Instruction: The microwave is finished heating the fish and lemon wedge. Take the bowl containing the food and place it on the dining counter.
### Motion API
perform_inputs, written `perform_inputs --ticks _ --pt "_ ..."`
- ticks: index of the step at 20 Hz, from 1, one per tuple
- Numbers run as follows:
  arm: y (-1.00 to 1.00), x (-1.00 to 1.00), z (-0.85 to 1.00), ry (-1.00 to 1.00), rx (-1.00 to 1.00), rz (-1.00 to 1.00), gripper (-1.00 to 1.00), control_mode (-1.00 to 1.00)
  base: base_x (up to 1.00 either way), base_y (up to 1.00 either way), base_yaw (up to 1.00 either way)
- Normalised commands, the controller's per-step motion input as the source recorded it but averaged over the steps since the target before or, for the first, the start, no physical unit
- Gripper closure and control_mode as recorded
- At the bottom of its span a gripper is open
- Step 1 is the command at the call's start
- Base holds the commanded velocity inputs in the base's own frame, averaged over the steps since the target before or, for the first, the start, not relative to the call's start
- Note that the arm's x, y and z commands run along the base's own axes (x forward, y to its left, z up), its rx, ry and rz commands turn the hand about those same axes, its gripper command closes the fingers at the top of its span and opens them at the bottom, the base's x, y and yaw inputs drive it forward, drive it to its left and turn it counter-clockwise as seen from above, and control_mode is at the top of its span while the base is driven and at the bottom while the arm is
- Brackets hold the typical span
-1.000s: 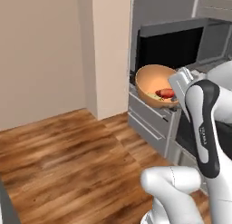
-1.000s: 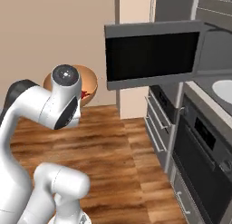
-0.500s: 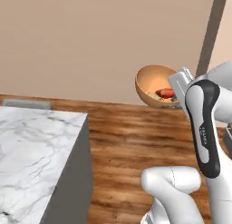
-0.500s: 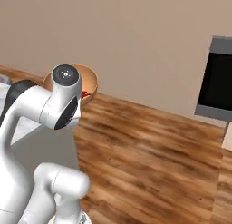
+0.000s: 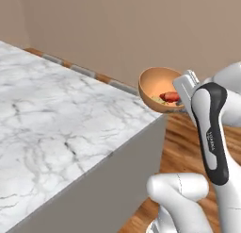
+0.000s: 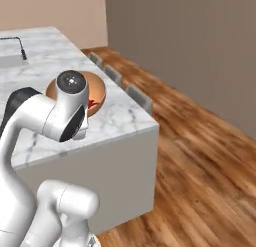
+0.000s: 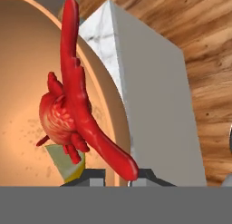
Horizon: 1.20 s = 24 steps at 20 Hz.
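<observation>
**Aloft: bowl carried at the corner of the marble counter**

Seen from the left base camera, the round, glossy orange-brown bowl [image 5: 157, 88] hangs in the air just beyond the corner of the large white marble dining counter with grey veins [image 5: 56, 123], above the wooden plank floor [image 5: 188, 147]. The two-finger gripper [image 5: 181, 101] is pinched tight on the bowl's near rim. Inside lie the small reddish elongated fish [image 5: 169, 96] and, under it, the pale yellowish lemon wedge [image 7: 65, 162]. From the right base camera the bowl [image 6: 95, 91] appears against the marble top near its corner, partly hidden by the white arm [image 6: 65, 113]. The hand camera looks along the bowl's inner wall [image 7: 22, 91], with the fish [image 7: 74, 109] close up and the counter's grey-beige side [image 7: 154, 109] beyond the rim.
</observation>
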Motion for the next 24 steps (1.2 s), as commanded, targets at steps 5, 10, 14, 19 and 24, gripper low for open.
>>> perform_inputs --ticks 5,10,14,19,24 --pt "0.00 0.00 0.00 0.00 0.00 0.00 1.00 1.00 0.29 -0.78 0.44" --pt "0.00 0.00 0.00 0.00 0.00 0.00 1.00 1.00 0.56 -0.97 0.35" --pt "0.00 0.00 0.00 0.00 0.00 0.00 1.00 1.00 0.42 -0.78 0.35" --pt "0.00 0.00 0.00 0.00 0.00 0.00 1.00 1.00 0.47 -0.30 0.36" --pt "0.00 0.00 0.00 0.00 0.00 0.00 1.00 1.00 0.43 0.00 0.29"
